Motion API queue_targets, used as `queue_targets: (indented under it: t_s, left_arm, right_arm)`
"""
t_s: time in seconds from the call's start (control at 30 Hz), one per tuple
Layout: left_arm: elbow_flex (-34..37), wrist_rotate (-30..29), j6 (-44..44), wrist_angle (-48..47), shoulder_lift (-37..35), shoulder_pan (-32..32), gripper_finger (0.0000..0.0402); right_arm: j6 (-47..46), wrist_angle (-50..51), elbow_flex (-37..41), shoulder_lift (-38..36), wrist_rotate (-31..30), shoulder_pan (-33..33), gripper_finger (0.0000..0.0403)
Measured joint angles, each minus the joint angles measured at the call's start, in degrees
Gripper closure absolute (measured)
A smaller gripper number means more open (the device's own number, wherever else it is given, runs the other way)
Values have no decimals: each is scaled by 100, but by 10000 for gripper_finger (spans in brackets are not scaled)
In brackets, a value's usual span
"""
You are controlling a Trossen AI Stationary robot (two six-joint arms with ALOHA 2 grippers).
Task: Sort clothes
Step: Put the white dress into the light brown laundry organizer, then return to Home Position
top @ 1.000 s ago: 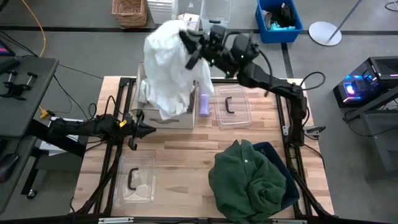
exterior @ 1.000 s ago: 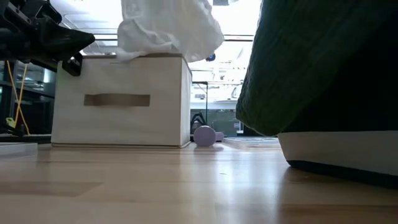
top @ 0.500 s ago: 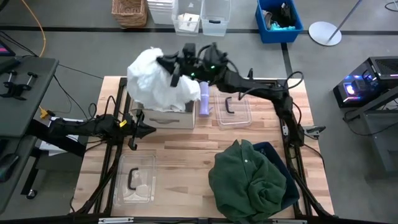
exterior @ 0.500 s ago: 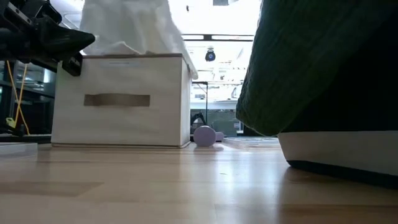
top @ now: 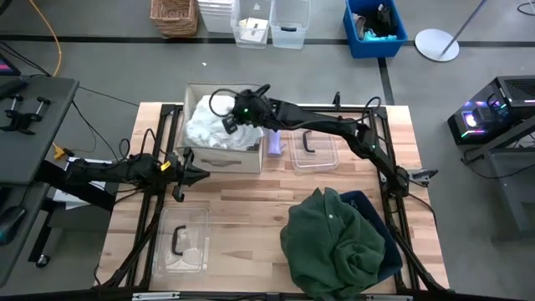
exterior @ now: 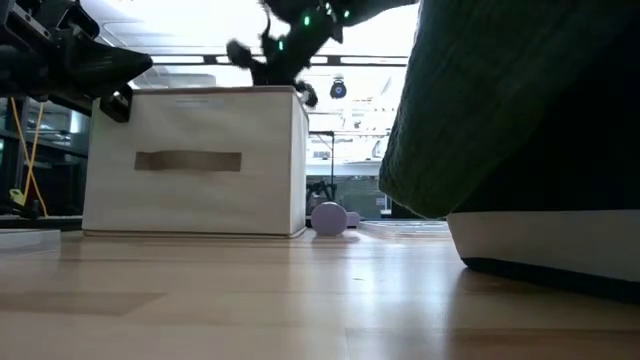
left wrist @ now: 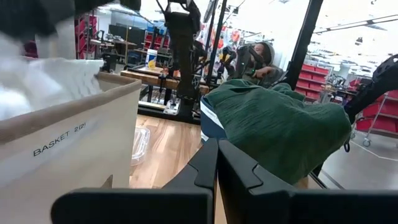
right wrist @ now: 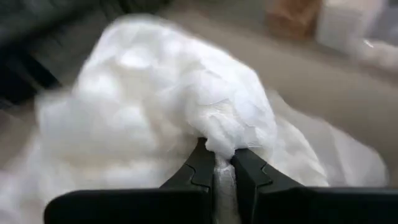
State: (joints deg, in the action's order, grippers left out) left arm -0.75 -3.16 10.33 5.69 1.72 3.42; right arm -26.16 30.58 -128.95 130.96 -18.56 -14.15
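Observation:
A heap of white thin fabric (top: pixel 211 125) lies inside the beige basket (top: pixel 224 157) at the table's far side. My right gripper (top: pixel 231 119) is over the basket, shut on that fabric (right wrist: pixel 168 93). The low view shows the gripper (exterior: pixel 268 62) just above the basket's rim (exterior: pixel 195 92). A dark green shirt (top: pixel 334 242) is piled on a dark blue bin (top: pixel 372 209) at the near right. My left gripper (top: pixel 201 174) waits shut by the basket's near left corner and touches nothing. My right gripper pinches a bunched fold of the white fabric (right wrist: pixel 221 147) between its two fingers. The fingers slant down from the table's right side. The rest of the fabric lies slack in a heap in the basket below them.
A clear lid with a dark handle (top: pixel 313 142) lies right of the basket, with a purple roll-shaped thing (top: pixel 274 140) between them. A second clear lid (top: pixel 182 238) lies at the near left. Bare wood (top: pixel 242 217) spans the table's middle. Bins (top: pixel 374 27) stand beyond the far edge.
My right gripper has come down toward the table's left and tipped downward over the basket, staying shut on the white fabric. The fabric, which hung billowing above the basket, has sunk into it and now lies heaped inside.

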Motion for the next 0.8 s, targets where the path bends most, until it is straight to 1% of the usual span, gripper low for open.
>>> queue_targets:
  t_s: [0.03,0.17,0.23,0.3,0.37,0.47,0.63,0.7,0.8]
  left_arm:
    - [0,0,0,2,0,0,401]
    - [0,5,0,3,0,-1,401]
    - [0,4,0,2,0,0,401]
    - [0,2,-2,4,0,-2,401]
    - [0,-4,-5,12,0,-2,401]
    - [0,-2,-4,11,0,-2,401]
    - [0,-2,-2,7,0,-2,401]
    - [0,0,-3,9,0,0,401]
    - [0,-2,-4,7,0,-2,401]
  right_arm:
    - [-75,220,0,67,59,-14,389]
    - [-355,690,-27,356,814,-39,389]
    - [-391,862,-44,499,879,-40,389]
    - [-524,1071,-49,535,862,-13,376]
    - [-596,1193,-39,543,831,17,344]
    - [-468,1080,-15,408,960,39,277]
    - [118,915,24,41,950,132,166]
    - [235,843,22,-177,944,147,133]
    - [269,899,9,-495,898,152,104]
